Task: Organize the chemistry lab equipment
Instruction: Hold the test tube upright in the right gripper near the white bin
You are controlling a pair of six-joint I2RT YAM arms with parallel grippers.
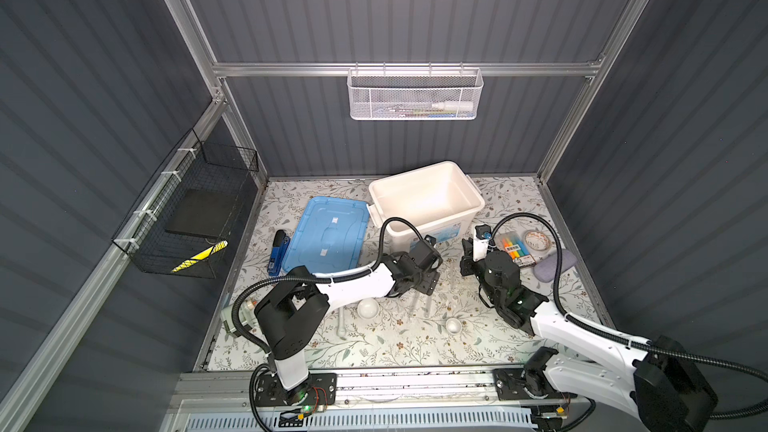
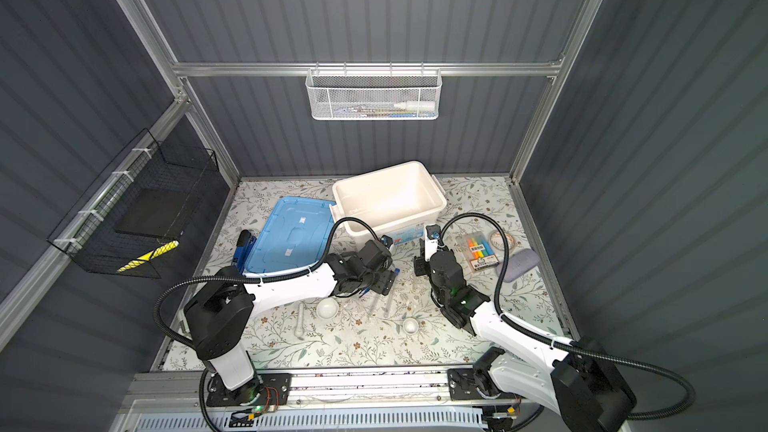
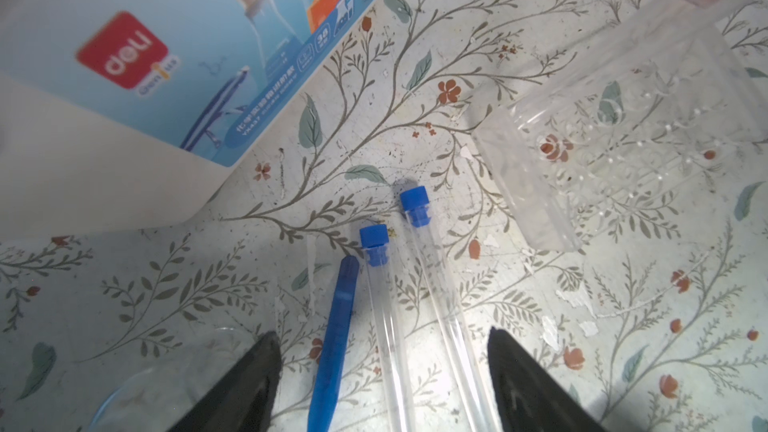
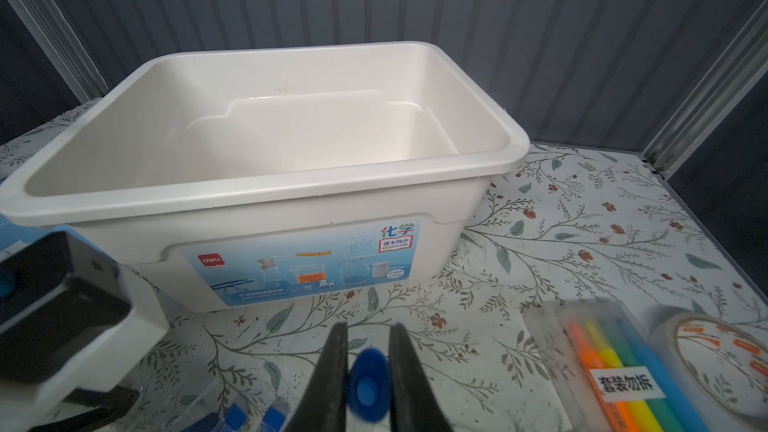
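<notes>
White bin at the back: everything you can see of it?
The white bin is an open, rectangular tub of smooth, opaque plastic with a broad rolled rim and a stepped floor; nothing shows inside. Its front wall carries a blue label with a red deli logo and glassware pictures. It stands upright at the back of the floral table. A blue lid lies flat alongside; contact unclear.
</notes>
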